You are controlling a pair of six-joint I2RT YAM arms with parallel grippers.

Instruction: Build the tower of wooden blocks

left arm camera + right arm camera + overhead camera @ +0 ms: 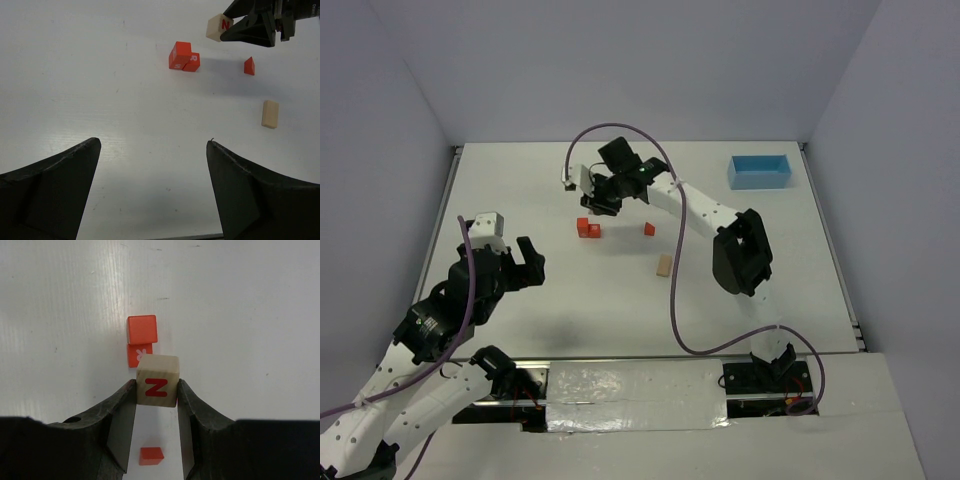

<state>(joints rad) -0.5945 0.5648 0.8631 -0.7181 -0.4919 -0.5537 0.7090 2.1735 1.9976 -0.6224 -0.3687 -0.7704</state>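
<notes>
White desk (520,180), matt, walled on three sides by pale panels; it carries all items below.

Right arm (740,250), black and white, reaching from the near right toward the far centre. Right fingers (125,410) clenched on a pale wooden cube (157,381) with a red N facing the wrist camera; the cube is pinched by two opposite sides and held clear of the desk.

Left arm (450,300), at the near left. Left fingers (50,185) fully released, grasping nothing, well apart from every block.

Light blue tray (759,171), rectangular, at the far right corner.

Wood block tower (588,228), centre of the desk: red-orange cubes set touching one another, one showing a white R. Whether one cube sits on another cannot be told for certain. It lies far of the left fingers and a little right of their midline. The right fingers hang just on its far side and above it; in the right wrist view the held cube overlaps the lettered cube's edge without visible contact.

Tan oblong block (664,265), lying flat, near and right of the tower, apart from it.

Red wedge (649,229), loose, right of the tower, between it and the right arm.
</notes>
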